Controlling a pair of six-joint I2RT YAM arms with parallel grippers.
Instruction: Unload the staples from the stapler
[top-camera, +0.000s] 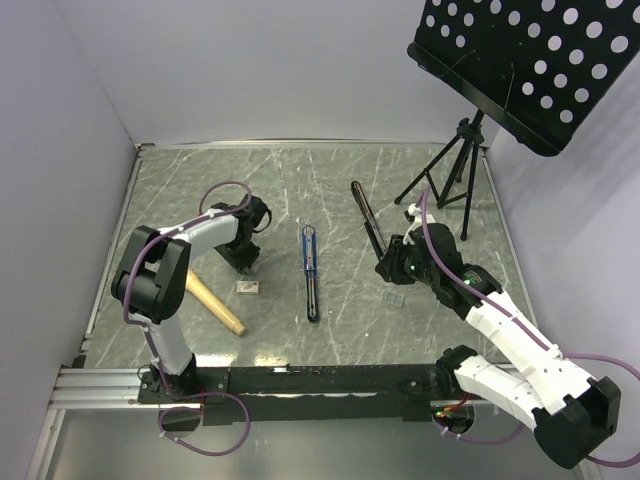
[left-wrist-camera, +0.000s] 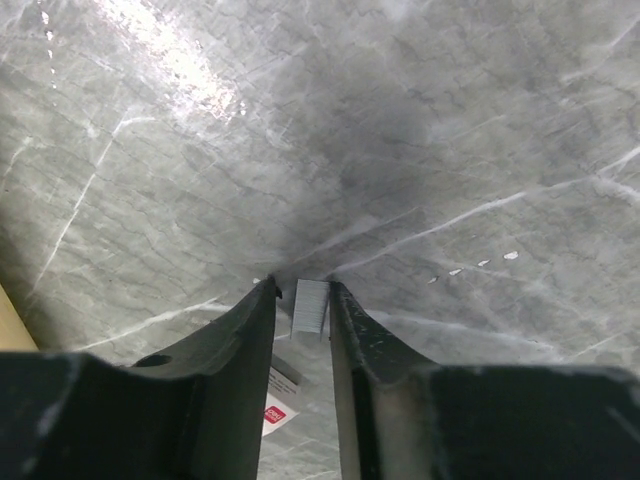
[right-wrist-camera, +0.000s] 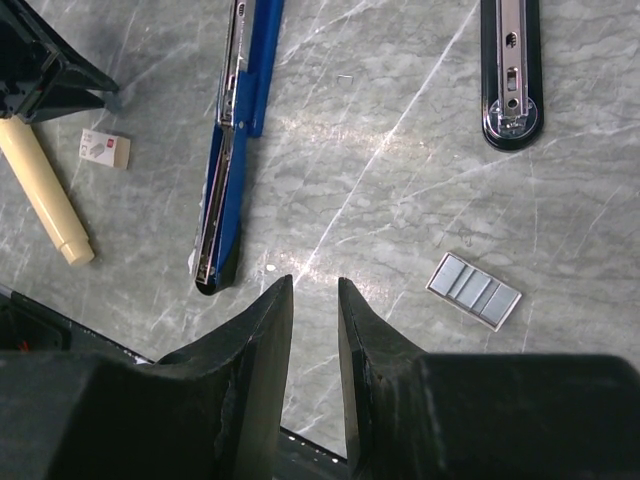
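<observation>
A blue stapler (top-camera: 310, 270) lies opened out flat mid-table; it also shows in the right wrist view (right-wrist-camera: 228, 180). A black stapler (top-camera: 367, 220) lies opened to its right (right-wrist-camera: 511, 70). My left gripper (top-camera: 245, 258) is low over the table. Its jaws stand narrowly apart (left-wrist-camera: 303, 285) with a short grey strip of staples (left-wrist-camera: 311, 305) between the tips, against the right finger, with a gap on the left. My right gripper (top-camera: 393, 268) is narrowly open and empty (right-wrist-camera: 315, 285) above bare table. A small flat tray of several staple strips (right-wrist-camera: 474, 290) lies just right of it (top-camera: 394, 298).
A small tan-and-white box (top-camera: 248, 287) lies by the left gripper (right-wrist-camera: 105, 148) and shows between its fingers (left-wrist-camera: 275, 405). A wooden stick (top-camera: 215, 303) lies front left. A music stand's tripod (top-camera: 450, 185) stands back right. White walls enclose the table.
</observation>
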